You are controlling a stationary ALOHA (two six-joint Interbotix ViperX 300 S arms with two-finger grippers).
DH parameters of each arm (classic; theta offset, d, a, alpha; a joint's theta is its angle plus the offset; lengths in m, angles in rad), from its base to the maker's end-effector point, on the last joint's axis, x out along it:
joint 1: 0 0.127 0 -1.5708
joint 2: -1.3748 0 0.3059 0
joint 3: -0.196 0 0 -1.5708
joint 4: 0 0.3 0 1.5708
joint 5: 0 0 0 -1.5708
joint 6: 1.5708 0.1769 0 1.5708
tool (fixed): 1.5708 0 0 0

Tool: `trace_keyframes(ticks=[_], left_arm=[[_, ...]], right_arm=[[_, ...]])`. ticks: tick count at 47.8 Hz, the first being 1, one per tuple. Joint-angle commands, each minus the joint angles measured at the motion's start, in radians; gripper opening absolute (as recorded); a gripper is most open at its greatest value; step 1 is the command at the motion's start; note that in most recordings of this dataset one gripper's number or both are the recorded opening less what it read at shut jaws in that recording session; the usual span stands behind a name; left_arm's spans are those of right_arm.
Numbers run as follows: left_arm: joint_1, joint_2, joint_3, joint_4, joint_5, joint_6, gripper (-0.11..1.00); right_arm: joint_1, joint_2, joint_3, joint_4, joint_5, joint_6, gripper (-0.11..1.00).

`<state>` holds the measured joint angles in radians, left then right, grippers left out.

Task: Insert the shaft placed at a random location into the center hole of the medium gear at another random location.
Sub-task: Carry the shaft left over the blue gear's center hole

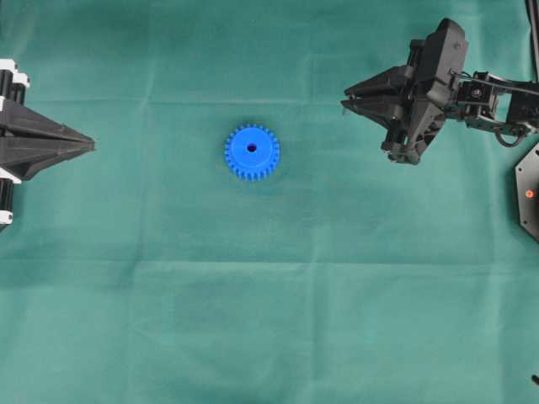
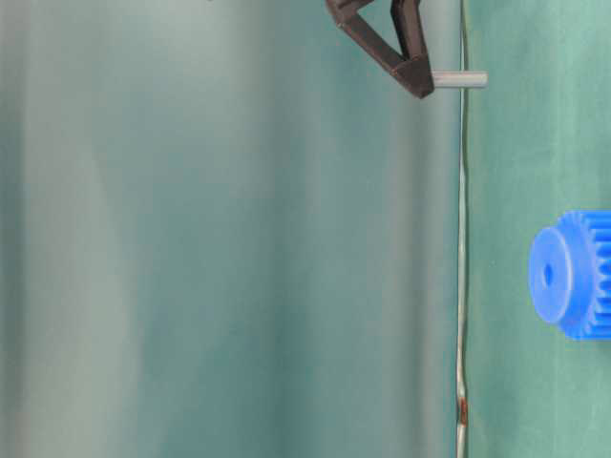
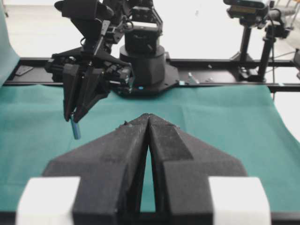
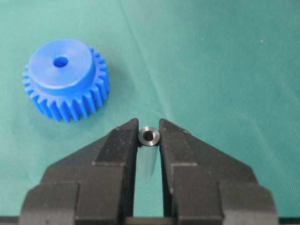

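In the right wrist view we saw, nearest at lower centre, our right end effector [image 4: 149,136] clamped on the shaft [image 4: 148,157], its long axis along the fingers. Farther off, upper left, the gear [image 4: 63,77] lay flat on the green surface [image 4: 225,70], hole [image 4: 60,61] facing up. Overhead, our left end effector [image 1: 88,145] sat closed and empty at the left edge, about as far from the gear.

We find no readable text, label, brand, number or sign in any view. The blue gear [image 1: 252,152], the green cloth [image 1: 269,295] and the black arm parts carry no lettering that we can make out.
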<state>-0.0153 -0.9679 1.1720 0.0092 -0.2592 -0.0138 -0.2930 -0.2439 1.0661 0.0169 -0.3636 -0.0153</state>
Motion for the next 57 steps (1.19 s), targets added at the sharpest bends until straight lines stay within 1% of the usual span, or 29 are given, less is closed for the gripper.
trace_keyframes(ticks=[1,10,20,31,42,50,57], left_arm=[[-0.003,0.005,-0.020,0.002,-0.005,0.000,0.00],[-0.003,0.005,-0.020,0.002,-0.005,0.000,0.00],[-0.003,0.005,-0.018,0.003,-0.005,0.000,0.00],[-0.003,0.006,-0.020,0.003,-0.005,0.000,0.00],[-0.003,0.006,-0.020,0.003,-0.005,-0.002,0.00],[-0.003,0.006,-0.020,0.003,-0.005,-0.002,0.00],[-0.003,0.006,-0.020,0.003,-0.005,-0.002,0.00]], right_arm=[[0.003,-0.014,-0.021,-0.002,0.000,-0.017,0.16],[0.017,-0.008,-0.029,-0.002,-0.014,-0.014,0.16],[0.066,0.041,-0.077,0.003,-0.035,-0.012,0.16],[0.115,0.140,-0.189,0.005,-0.037,-0.011,0.16],[0.140,0.238,-0.308,0.005,-0.035,-0.011,0.16],[0.152,0.296,-0.371,0.005,-0.034,-0.011,0.16],[0.160,0.327,-0.407,0.005,-0.034,-0.011,0.16]])
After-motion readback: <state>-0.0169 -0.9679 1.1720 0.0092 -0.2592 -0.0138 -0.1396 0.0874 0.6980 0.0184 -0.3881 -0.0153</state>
